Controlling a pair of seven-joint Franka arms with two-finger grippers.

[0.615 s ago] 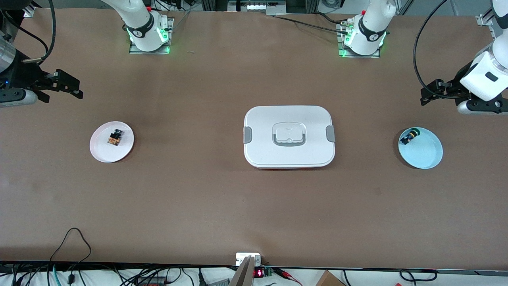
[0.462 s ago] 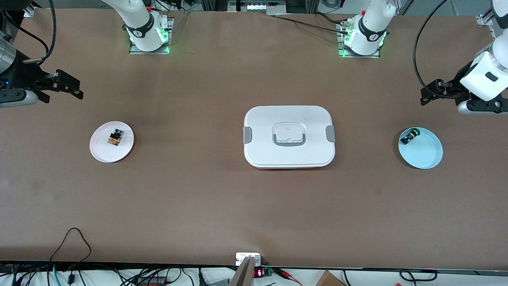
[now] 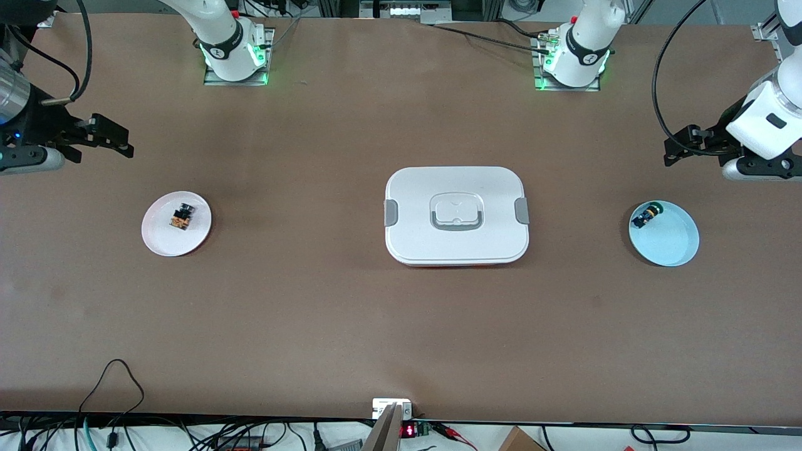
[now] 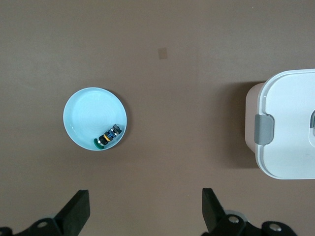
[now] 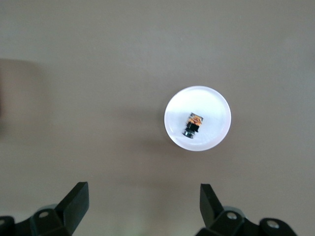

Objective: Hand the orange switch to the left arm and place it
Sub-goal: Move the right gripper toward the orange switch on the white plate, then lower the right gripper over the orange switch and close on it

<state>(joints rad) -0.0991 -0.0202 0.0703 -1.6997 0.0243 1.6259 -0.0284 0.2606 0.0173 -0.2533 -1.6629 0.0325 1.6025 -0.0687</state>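
The orange switch (image 3: 182, 217) lies on a white plate (image 3: 164, 241) toward the right arm's end of the table; it also shows in the right wrist view (image 5: 193, 125). The white box (image 3: 457, 215) with grey latches stands at the table's middle, and its end shows in the left wrist view (image 4: 290, 123). My right gripper (image 3: 116, 136) is open and empty, high over bare table at the right arm's end. My left gripper (image 3: 680, 145) is open and empty, high over bare table at the left arm's end. Both wrist views show the open jaws, right (image 5: 142, 201) and left (image 4: 145, 209).
A light blue plate (image 3: 670, 241) toward the left arm's end holds a small black piece with blue and yellow-green parts (image 3: 646, 216); plate (image 4: 86, 110) and piece (image 4: 109, 136) also show in the left wrist view. Cables and a small device (image 3: 392, 408) sit at the table's near edge.
My right gripper has shifted slightly away from the arms' bases. The left arm, the switch and the box have not moved.
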